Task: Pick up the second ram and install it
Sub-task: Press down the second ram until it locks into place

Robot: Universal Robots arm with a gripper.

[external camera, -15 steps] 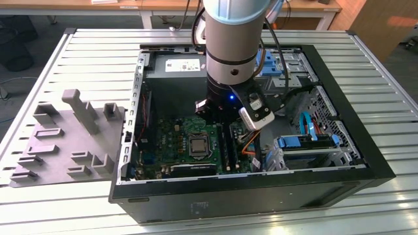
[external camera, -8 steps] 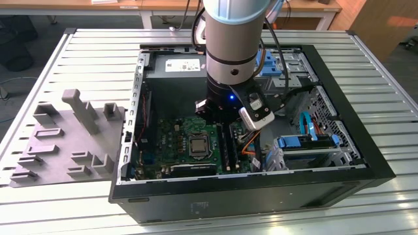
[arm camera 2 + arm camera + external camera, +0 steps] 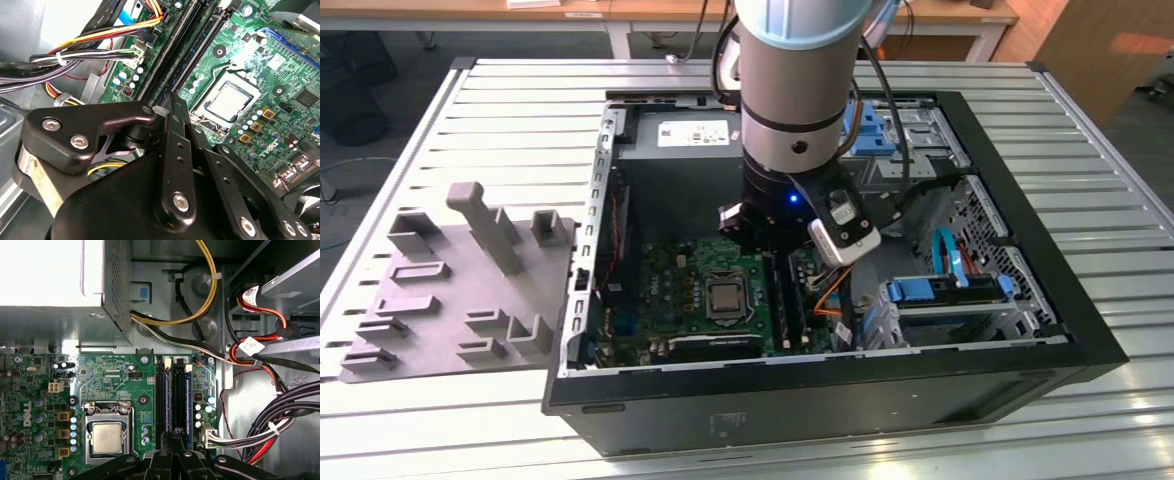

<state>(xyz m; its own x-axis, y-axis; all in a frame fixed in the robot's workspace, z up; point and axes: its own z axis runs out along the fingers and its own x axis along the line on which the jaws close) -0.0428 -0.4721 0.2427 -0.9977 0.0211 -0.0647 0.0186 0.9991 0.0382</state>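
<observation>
My gripper (image 3: 790, 262) reaches down into the open computer case (image 3: 1041, 330), right over the ram slots (image 3: 787, 300) on the green motherboard (image 3: 707, 265). In both wrist views the black fingers (image 3: 172, 107) are pressed together, with the tips at the near end of the long black ram slots (image 3: 176, 395). One slot beside them holds a dark bluish ram stick (image 3: 188, 400), also seen in the second wrist view (image 3: 200, 45). No ram sits between the tips; whether one sits under them is hidden by the fingers.
The silver processor (image 3: 107, 438) sits beside the slots. Bundles of coloured cables (image 3: 260, 435) run along the other side, near the blue drive brackets (image 3: 947, 290). A grey foam tray (image 3: 454, 290) lies on the slatted table at the exterior view's left.
</observation>
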